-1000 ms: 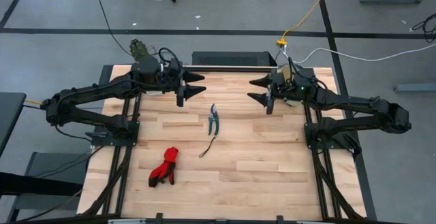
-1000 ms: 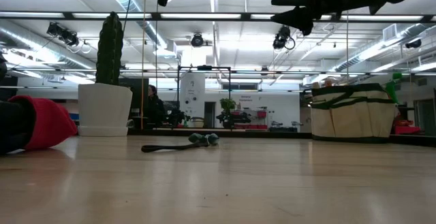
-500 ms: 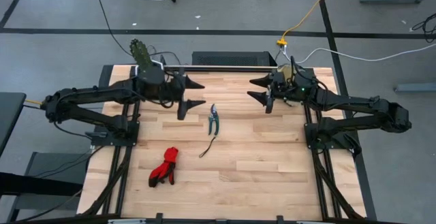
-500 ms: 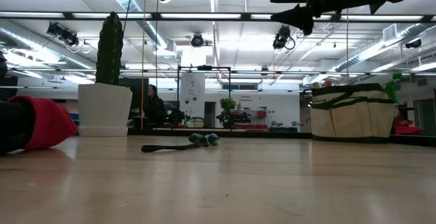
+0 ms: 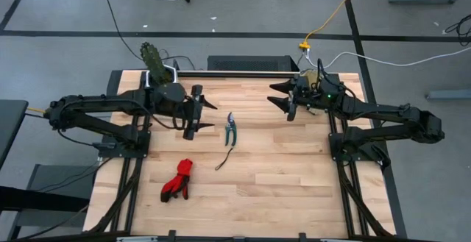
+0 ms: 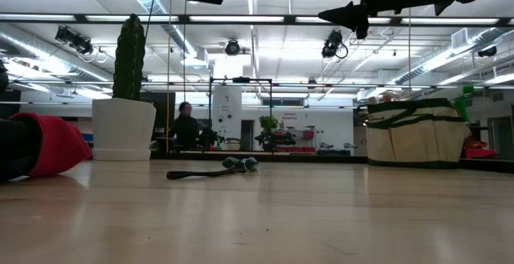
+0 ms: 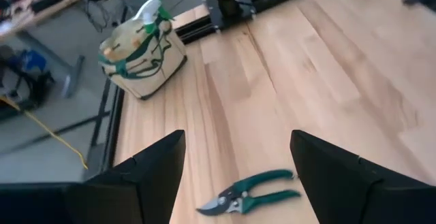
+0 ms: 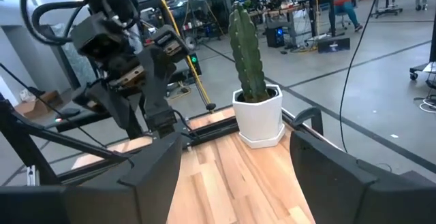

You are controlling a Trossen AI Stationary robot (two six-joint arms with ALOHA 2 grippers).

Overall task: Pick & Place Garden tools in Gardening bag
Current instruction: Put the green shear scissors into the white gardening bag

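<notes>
The left gripper (image 5: 204, 116) hangs above the counter (image 5: 280, 176) just left of centre in the high view, its jaws spread wide with nothing between them. Through the left wrist view the pruning shears (image 7: 251, 191) lie flat on the wood between and below the two dark fingers (image 7: 153, 169), apart from both. In the high view the shears (image 5: 230, 129) sit near the middle of the frame, just right of the left gripper, with the thin dark cord (image 5: 224, 159) trailing toward lower left beneath them. The red gloves (image 5: 178, 180) lie in the lower left part of the counter, well apart from both arms.

The right gripper (image 5: 280, 96) hovers in the upper right of the counter, jaws also open and empty. The gardening bag (image 6: 416, 132) stands upright at the right of the low view; in the high view the right arm seems to cover it. A green sprayer (image 7: 151, 9) pokes out of the bag (image 7: 142, 59) in the left wrist view. The white pot with cactus (image 8: 257, 91) stands at the counter's upper left corner.
</notes>
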